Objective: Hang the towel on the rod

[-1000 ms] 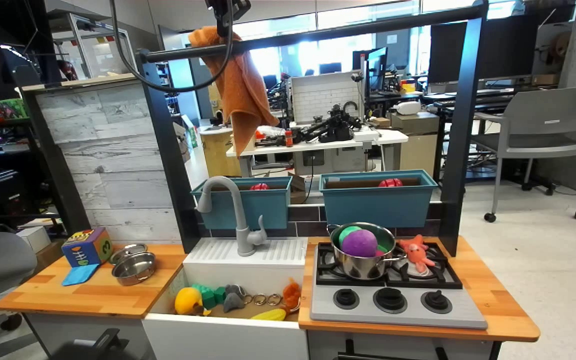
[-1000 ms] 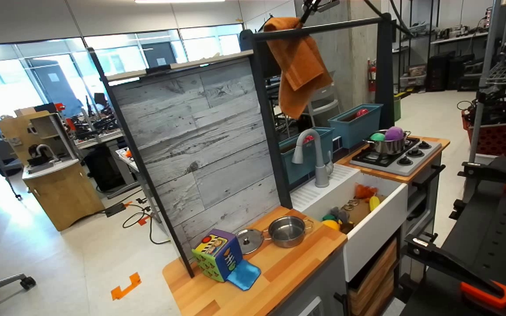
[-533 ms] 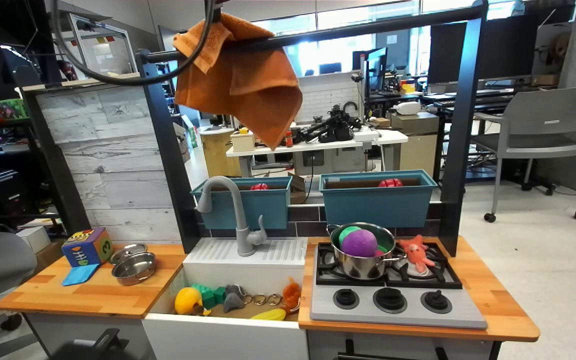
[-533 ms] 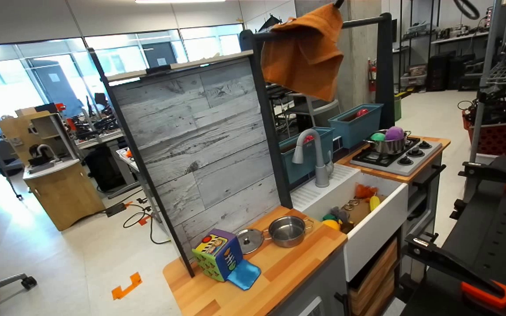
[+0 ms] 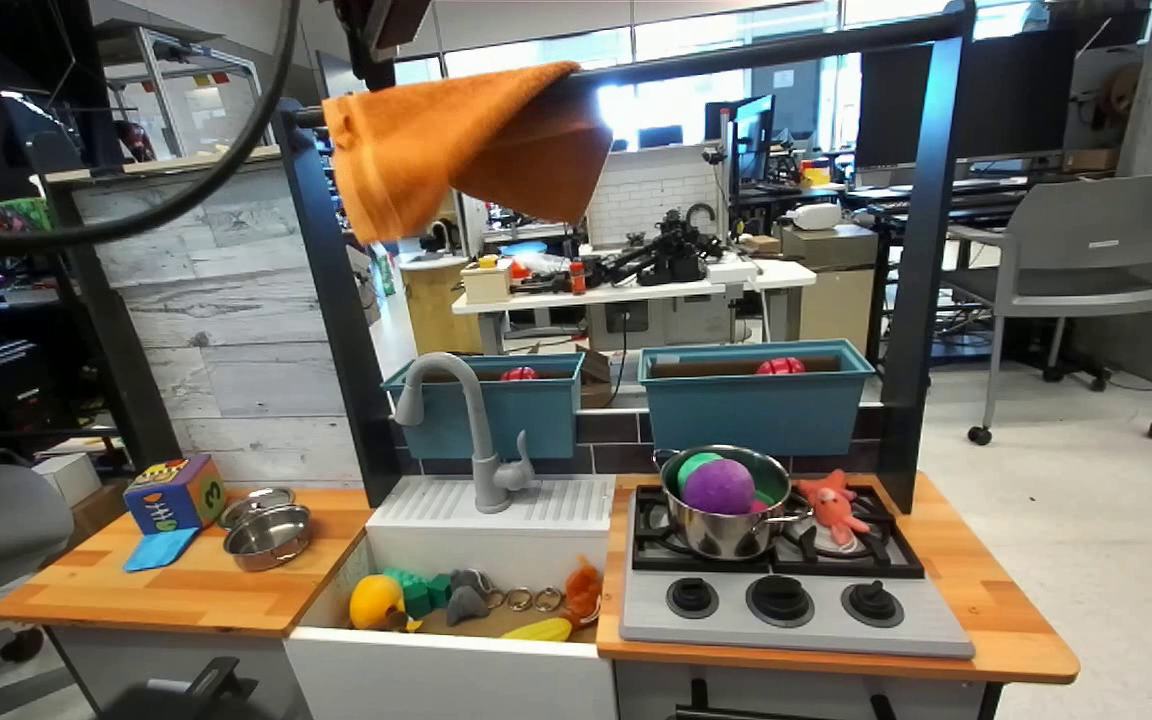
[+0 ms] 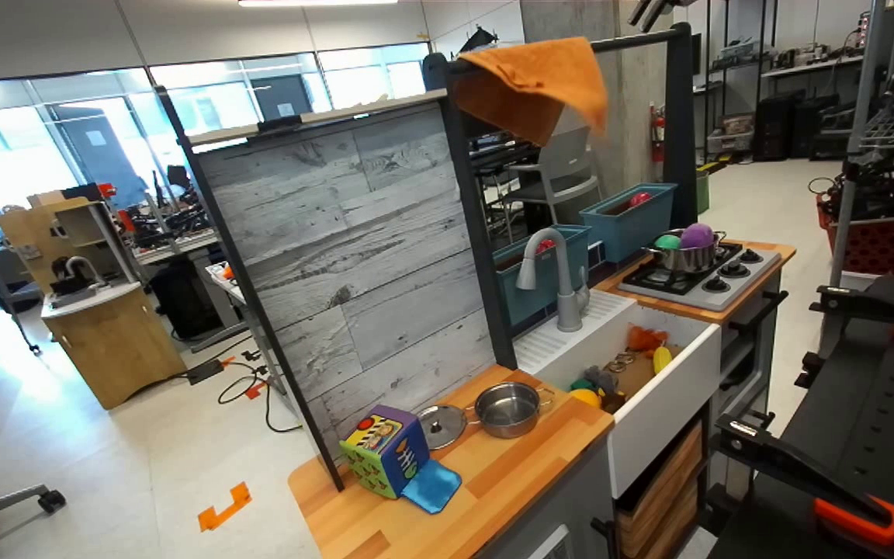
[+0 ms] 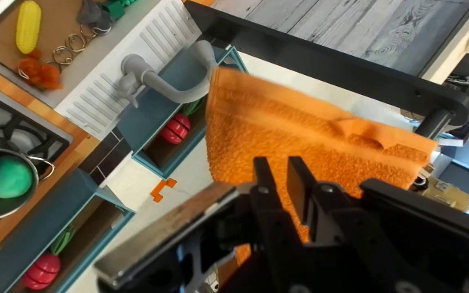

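Note:
The orange towel [image 5: 466,130] lies over the left part of the black rod [image 5: 766,55], with flaps hanging on both sides. It shows over the rod [image 6: 637,40] in an exterior view too, as a spread towel [image 6: 532,85] with a blurred lower corner. In the wrist view the towel [image 7: 299,126] fills the space beyond the fingers, and the rod end [image 7: 436,122] shows at right. My gripper [image 7: 278,162] has its fingers apart with a gap and nothing between them. The gripper [image 6: 649,12] is at the top edge in an exterior view, apart from the towel.
A dark upright post [image 5: 331,300] carries the rod's end. Below are a grey faucet [image 5: 476,430], a sink [image 5: 446,650] with toys and teal planters [image 5: 756,400]. A pot [image 5: 726,530] stands on the stove. A black cable [image 5: 136,230] loops near the arm.
The gripper has let go of the towel. The towel first hung narrow from the gripper, then spread, and now its near part has dropped over the rod.

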